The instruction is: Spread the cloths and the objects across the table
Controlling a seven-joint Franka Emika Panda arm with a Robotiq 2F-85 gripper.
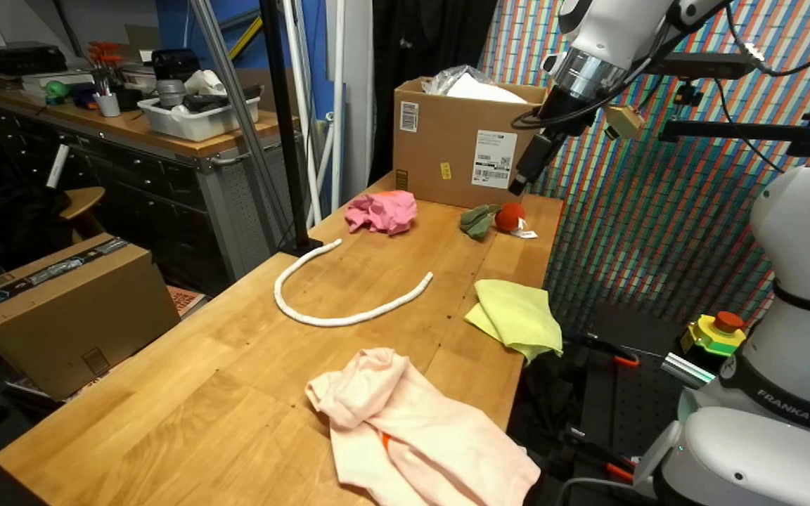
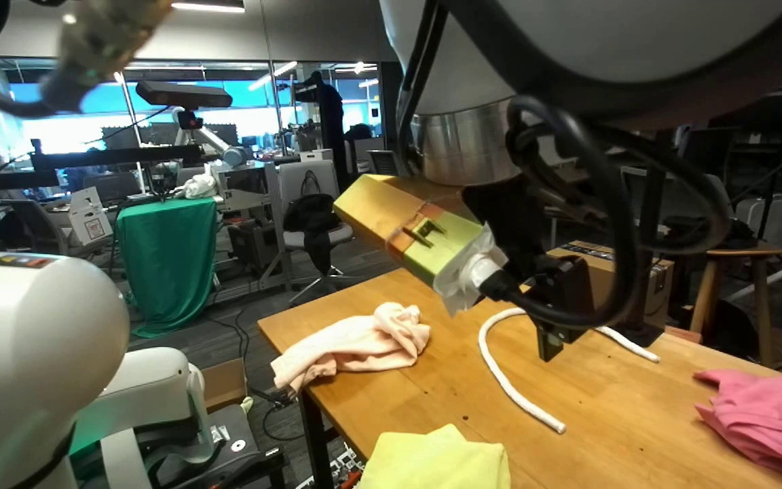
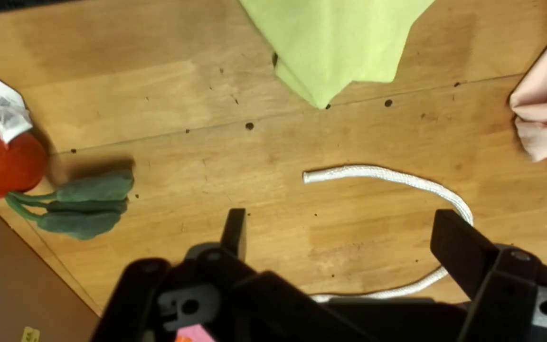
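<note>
Three cloths lie apart on the wooden table (image 1: 187, 400). The pink cloth (image 1: 381, 212) is bunched at the far end, the yellow-green cloth (image 1: 517, 316) lies folded over the robot-side edge, and the peach cloth (image 1: 433, 436) is rumpled at the near end. A white cord (image 1: 328, 322) curves in a U between them. By the cardboard box sits a red round item (image 3: 5, 161) with a tag, joined to green pieces (image 3: 88, 202). My gripper (image 3: 340, 228) hangs above the table, its fingers wide apart with nothing held. In the wrist view it hides part of the cord and most of the pink cloth.
A large cardboard box (image 1: 440, 151) stands on the table's far end. A black pole (image 1: 285, 140) rises from the edge opposite the robot. On the floor beyond that side is a taped box (image 1: 74, 309). A red-topped stop button (image 1: 718, 330) sits near the robot base.
</note>
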